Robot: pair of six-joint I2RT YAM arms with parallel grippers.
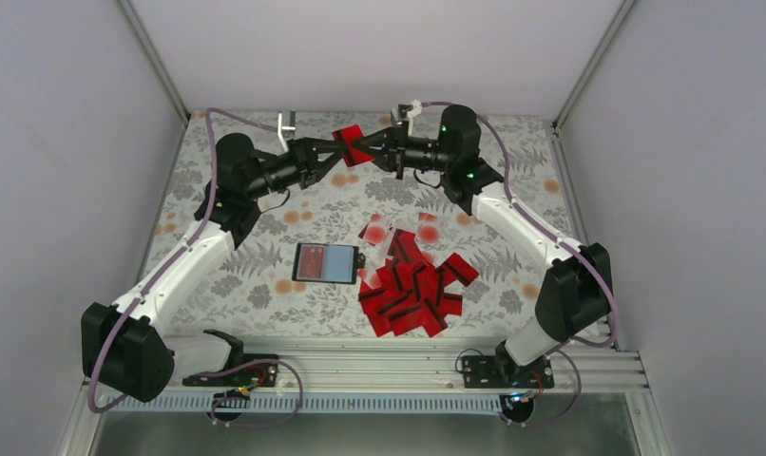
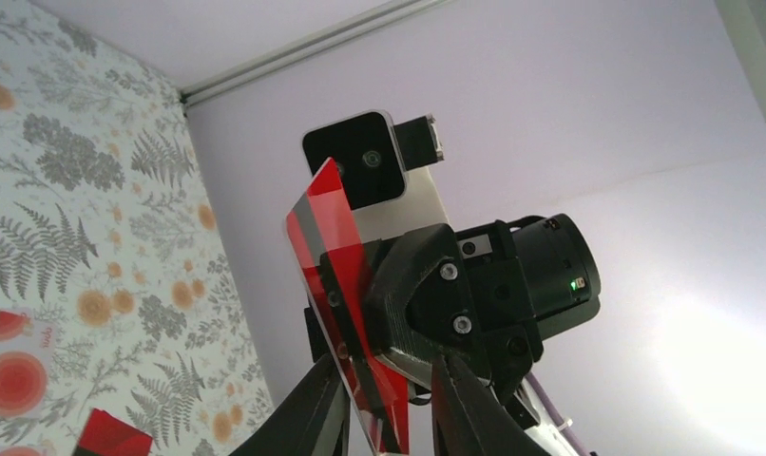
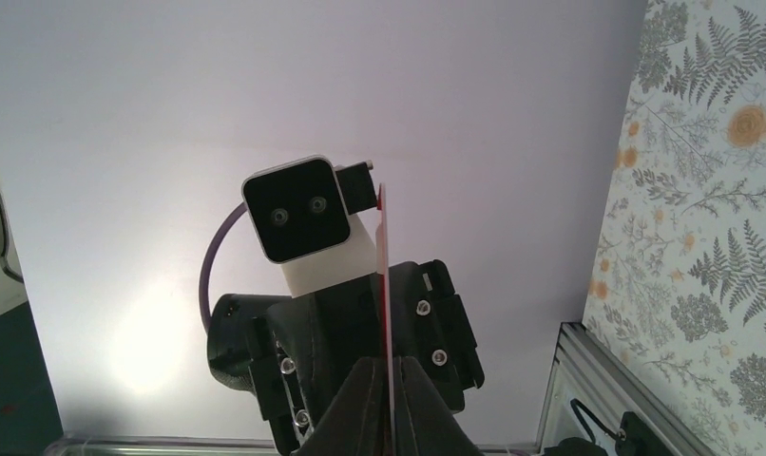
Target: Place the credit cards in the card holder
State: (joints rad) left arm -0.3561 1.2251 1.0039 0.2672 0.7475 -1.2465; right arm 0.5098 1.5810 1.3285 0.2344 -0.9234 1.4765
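Passing the card: one red card (image 2: 330, 237) was held in the air above the middle of the table's far edge, with both arms meeting there; I judged this a hand-over between them.
Right gripper (image 3: 389, 372): narrow, its fingers pinched on the card, which showed edge-on in its own wrist view.
Left gripper (image 2: 389, 369): jaws apart, with the card standing slantwise between them and no firm contact to be seen.
Card holder (image 1: 326, 263): lay open and flat near the middle of the table, somewhat toward the near edge, its panels facing up.
Other cards (image 1: 412, 290): a loose red heap just right of the holder, spreading toward the near right corner.
Doing it well: the left jaws should probably square up to the card's flat faces before closing, since it sat at an angle to them. The right should let go only once the left has a sure pinch.
Risk: a thin, slick card could twist or drop if both released together.
Progress: a red card seemed to be in the holder already.
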